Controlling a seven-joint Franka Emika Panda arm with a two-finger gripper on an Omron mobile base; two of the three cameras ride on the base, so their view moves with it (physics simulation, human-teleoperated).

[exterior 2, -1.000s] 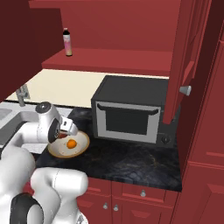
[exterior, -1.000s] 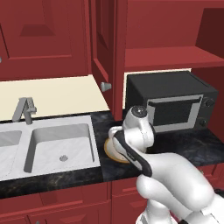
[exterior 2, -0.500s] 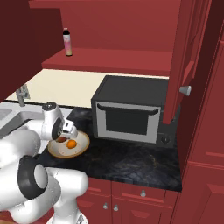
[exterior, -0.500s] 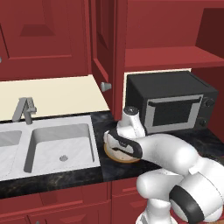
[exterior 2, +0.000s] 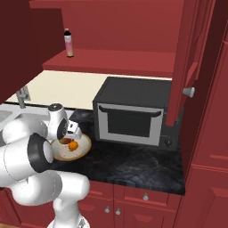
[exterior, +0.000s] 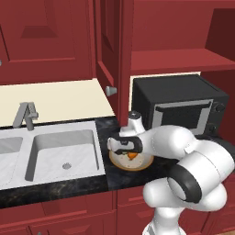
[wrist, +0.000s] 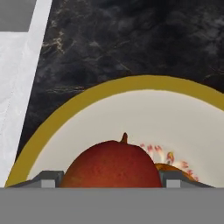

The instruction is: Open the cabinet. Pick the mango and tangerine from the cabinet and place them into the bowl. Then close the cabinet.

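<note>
The arm has been lowered further over the bowl [wrist: 52,127]. The pincer [wrist: 111,181] is seen spread wide, the mango [wrist: 111,164] between its tips; contact cannot be judged. The tangerine [wrist: 175,169], just beside, is in plain view. The cabinet [exterior 2: 187,62] stands open.

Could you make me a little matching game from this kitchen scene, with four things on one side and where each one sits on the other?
Things:
1. mango
2. bottle
3. microwave
4. tap

Places:
A. on the cabinet shelf
B. behind the sink
C. in the bowl, beside the tangerine
D. on the counter, under the open cabinet

Pairs: 1-C, 2-A, 3-D, 4-B
</note>
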